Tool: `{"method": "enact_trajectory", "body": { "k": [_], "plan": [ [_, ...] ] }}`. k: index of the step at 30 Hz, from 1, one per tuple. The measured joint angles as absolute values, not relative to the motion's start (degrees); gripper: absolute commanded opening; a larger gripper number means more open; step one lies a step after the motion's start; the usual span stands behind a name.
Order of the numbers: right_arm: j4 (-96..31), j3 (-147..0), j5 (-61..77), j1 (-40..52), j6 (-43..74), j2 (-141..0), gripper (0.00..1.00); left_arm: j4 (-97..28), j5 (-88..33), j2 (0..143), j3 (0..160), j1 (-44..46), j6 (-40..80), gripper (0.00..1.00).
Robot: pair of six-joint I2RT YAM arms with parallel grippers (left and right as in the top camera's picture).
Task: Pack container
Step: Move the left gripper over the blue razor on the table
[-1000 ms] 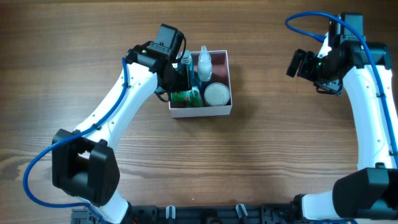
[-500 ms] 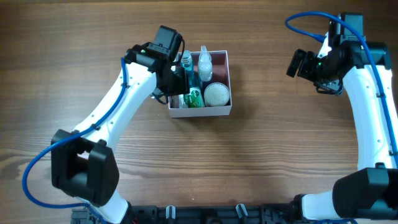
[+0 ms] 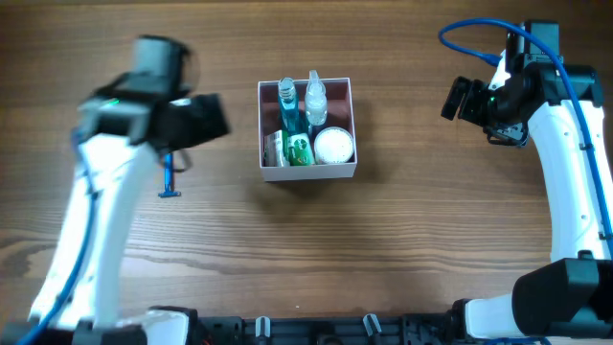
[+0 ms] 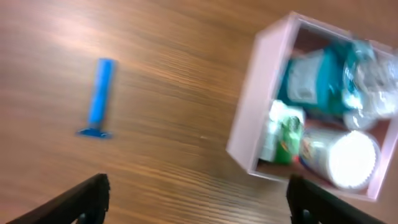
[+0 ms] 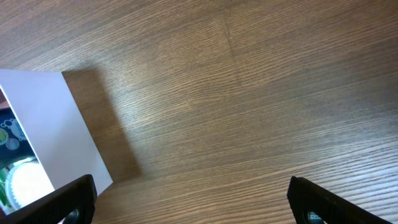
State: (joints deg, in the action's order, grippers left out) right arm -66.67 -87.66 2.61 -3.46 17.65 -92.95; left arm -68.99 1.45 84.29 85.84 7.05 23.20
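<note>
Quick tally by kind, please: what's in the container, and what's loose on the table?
In the container:
Bottles: 2 (blue bottle, clear bottle)
Packets: 2 (green packet, whitish packet)
Round white tub: 1
Loose on the table:
Blue stick-shaped tool: 1
Total: 6, of which 5 are packed.

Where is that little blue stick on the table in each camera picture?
Overhead: the blue stick lies left of centre, left of the container.
Left wrist: upper left, container to its right.
Right wrist: not in it; the container's white wall shows at left.
Shared landmark: the container.
</note>
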Motion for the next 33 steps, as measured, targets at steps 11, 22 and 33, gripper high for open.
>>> {"method": "enact_trajectory", "body": {
  "k": [11,22,33],
  "plan": [
    [-66.5,-87.7,4.1,-3.5,17.6,-92.9,1.00,-67.2,1.9,88.1,80.0,-5.4,17.1,0.98],
    [-66.5,-87.7,4.1,-3.5,17.6,-92.9,1.00,-58.2,1.6,107.0,77.3,-5.5,7.2,0.96],
    [-66.5,-87.7,4.1,-3.5,17.6,-92.9,1.00,-54.6,0.9,114.1,77.2,-8.3,3.2,0.96]
  ]
}}
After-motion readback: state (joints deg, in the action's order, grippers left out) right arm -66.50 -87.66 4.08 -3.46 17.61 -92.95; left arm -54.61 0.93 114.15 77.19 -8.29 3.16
